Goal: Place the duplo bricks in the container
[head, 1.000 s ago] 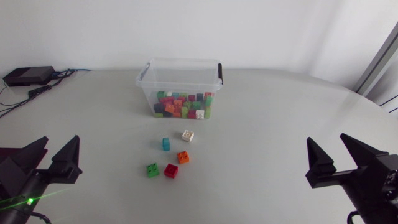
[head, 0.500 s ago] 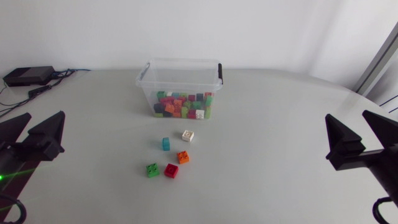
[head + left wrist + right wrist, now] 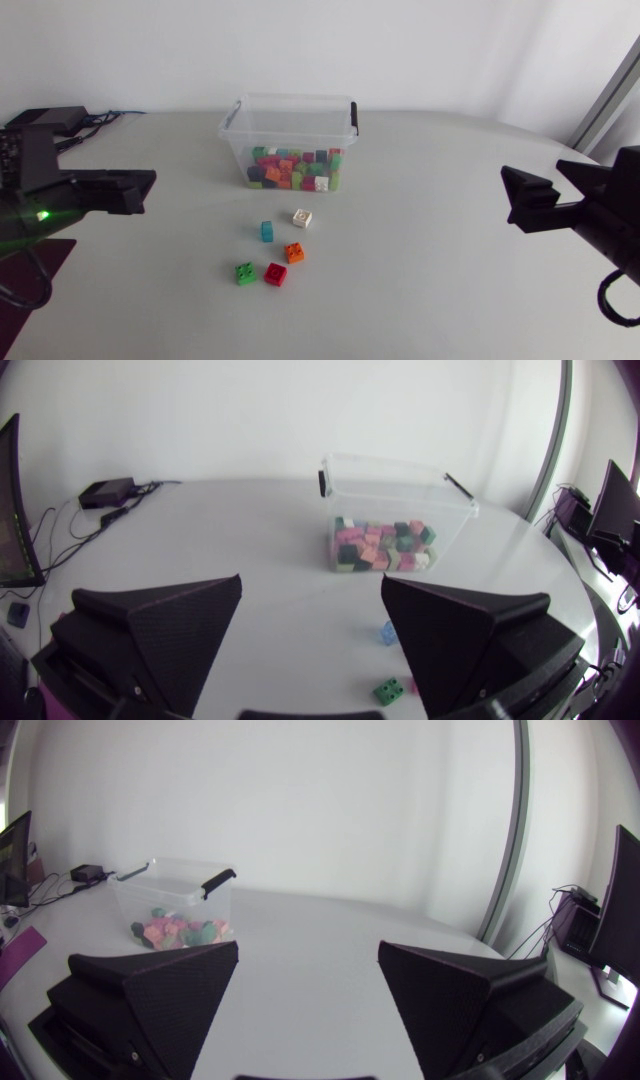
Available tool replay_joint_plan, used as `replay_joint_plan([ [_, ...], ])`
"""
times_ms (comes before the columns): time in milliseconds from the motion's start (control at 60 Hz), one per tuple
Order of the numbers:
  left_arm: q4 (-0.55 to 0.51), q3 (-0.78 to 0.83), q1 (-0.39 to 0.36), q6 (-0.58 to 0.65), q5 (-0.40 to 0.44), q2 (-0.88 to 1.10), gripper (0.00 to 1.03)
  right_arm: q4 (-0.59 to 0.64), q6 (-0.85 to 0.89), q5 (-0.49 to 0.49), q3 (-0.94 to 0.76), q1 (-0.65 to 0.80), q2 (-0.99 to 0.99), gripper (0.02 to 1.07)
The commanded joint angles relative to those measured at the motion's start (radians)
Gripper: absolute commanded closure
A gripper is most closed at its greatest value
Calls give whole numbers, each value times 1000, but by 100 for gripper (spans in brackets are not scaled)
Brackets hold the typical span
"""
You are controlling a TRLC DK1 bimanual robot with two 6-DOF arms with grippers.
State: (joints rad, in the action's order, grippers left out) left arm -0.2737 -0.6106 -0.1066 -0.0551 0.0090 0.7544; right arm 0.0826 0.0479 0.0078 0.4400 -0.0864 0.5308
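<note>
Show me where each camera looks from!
Head view: above the table, looking down on container, five loose bricks, left arm, right arm.
Left wrist view: on the left arm, facing the container past the open left end effector.
Right wrist view: on the right arm, seeing the container past the open right end effector.
All show the container.

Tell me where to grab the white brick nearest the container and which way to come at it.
Take the white brick by two opposite side walls, coming straight down from above: it sits flat, studs up, with bare table all round. It looks turned slightly askew to the container, so the grip probably needs rotating to match.
</note>
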Motion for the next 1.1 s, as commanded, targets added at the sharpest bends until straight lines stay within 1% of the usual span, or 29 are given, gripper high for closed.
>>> replay_joint_plan([
  [0,-55,-81,-22,11,-7,118,7,22,-26,0,39,-9,52,6],
  [117,-84,-120,-35,21,-3,211,7,43,-42,-2,65,-9,117,6],
  [250,-113,-149,-85,37,6,312,7,98,-48,-6,105,-1,196,6],
  [267,-114,-153,-104,58,6,342,7,115,-48,-5,112,-1,212,6],
  [383,-117,-175,-142,146,6,444,7,180,-45,-5,154,-1,293,6],
  [450,-142,-201,-162,248,8,508,7,236,-29,-23,187,-3,344,6],
  [500,-160,-212,-191,374,8,548,7,273,-23,-43,212,-1,380,6],
  [550,-159,-213,-199,393,8,569,7,284,-14,-65,226,4,410,6],
  [600,-156,-213,-208,409,11,592,7,304,-6,-66,241,2,436,6],
  [667,-160,-219,-222,449,42,634,7,335,30,-69,261,-3,483,6],
  [717,-160,-224,-228,468,49,658,7,348,64,-85,270,-10,509,6],
  [767,-165,-225,-232,511,78,685,7,358,92,-101,276,-19,532,6],
  [817,-185,-235,-234,551,103,714,6,379,150,-98,289,-41,554,6],
  [883,-213,-242,-234,621,135,750,6,440,264,-94,321,-67,591,7],
  [1017,-242,-261,-243,686,137,810,6,488,294,-104,341,-93,621,7],
  [1050,-254,-267,-248,707,137,819,7,473,351,-117,322,-99,620,7],
  [1083,-263,-271,-251,722,137,829,8,448,356,-120,313,-104,618,7],
])
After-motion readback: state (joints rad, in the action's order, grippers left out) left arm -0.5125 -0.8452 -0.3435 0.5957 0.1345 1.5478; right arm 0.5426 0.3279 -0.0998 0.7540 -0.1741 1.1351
